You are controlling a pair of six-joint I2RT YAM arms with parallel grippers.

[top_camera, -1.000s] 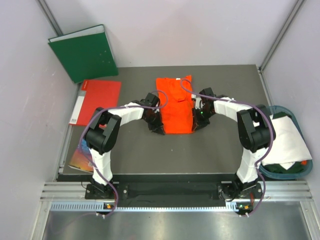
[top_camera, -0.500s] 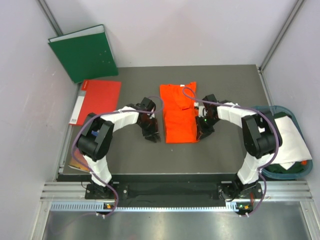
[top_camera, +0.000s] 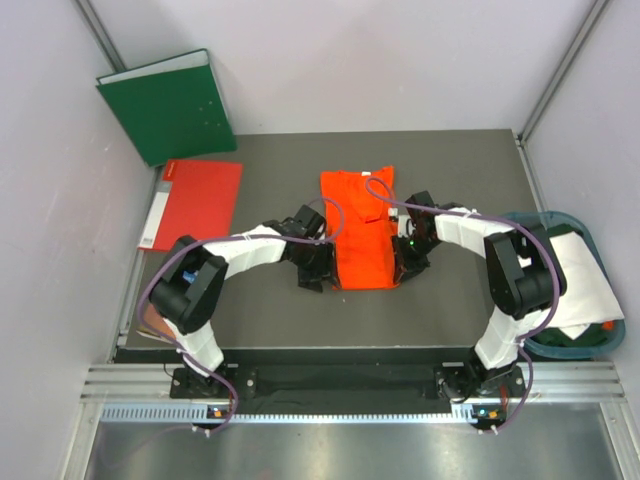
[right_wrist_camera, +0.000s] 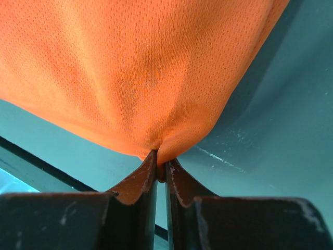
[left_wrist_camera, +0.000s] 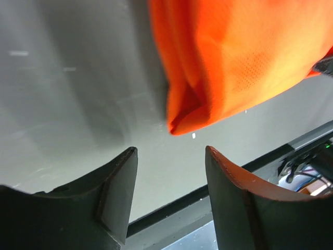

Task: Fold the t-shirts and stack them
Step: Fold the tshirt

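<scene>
The orange t-shirt (top_camera: 358, 225) lies folded into a narrow strip at mid-table. My left gripper (top_camera: 318, 275) is open at the shirt's near left corner, and in the left wrist view the folded orange corner (left_wrist_camera: 208, 94) lies just beyond my empty left gripper (left_wrist_camera: 171, 156). My right gripper (top_camera: 403, 268) is at the shirt's near right edge. In the right wrist view my right gripper (right_wrist_camera: 161, 164) is shut on a pinch of the orange cloth (right_wrist_camera: 140, 67). The white t-shirt (top_camera: 575, 275) drapes over a basket at the right.
A teal basket (top_camera: 548, 345) stands off the table's right edge under the white shirt. A green binder (top_camera: 168, 105) leans at the back left, with a red folder (top_camera: 200, 200) flat in front of it. A colourful booklet (top_camera: 158, 315) lies at the near left edge.
My left gripper has opened and let go of the orange shirt's corner. The shirt's near edge has been drawn toward the arms. My right gripper stays shut on the cloth.
</scene>
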